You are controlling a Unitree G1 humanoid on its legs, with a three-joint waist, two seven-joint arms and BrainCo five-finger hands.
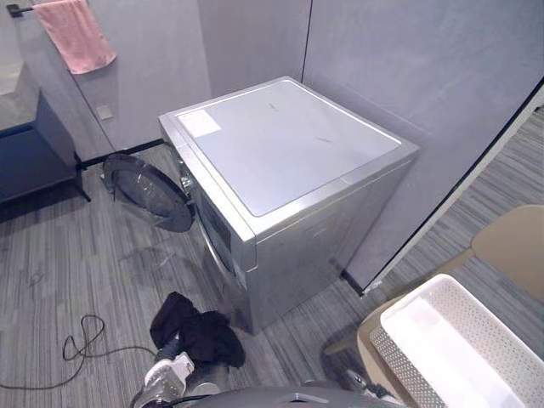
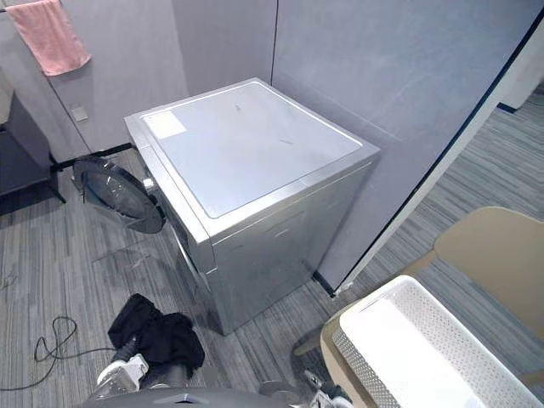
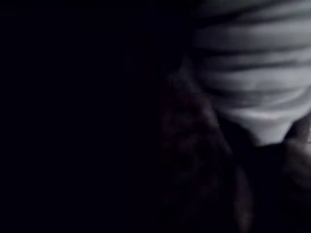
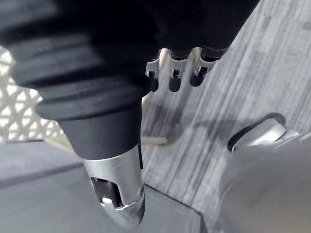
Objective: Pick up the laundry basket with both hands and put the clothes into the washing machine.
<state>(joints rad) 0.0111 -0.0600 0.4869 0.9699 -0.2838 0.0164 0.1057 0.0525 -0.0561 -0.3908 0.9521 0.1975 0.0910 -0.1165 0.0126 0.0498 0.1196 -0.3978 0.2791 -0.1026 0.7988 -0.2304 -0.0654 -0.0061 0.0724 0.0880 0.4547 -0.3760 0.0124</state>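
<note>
Black clothes (image 1: 200, 333) bunched at the left arm's end, low over the floor by the front corner of the silver washing machine (image 1: 289, 170), whose round door (image 1: 149, 191) stands open. Left hand (image 3: 252, 82) is buried in cloth, gripping it. Right hand (image 4: 97, 97) relaxed, holding nothing; white laundry basket (image 1: 501, 319) sits on a beige chair (image 2: 501, 246).

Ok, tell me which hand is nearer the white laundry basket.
Right. The right hand hangs close beside the basket; the left hand is farther off, under the black clothes by the washing machine.
</note>
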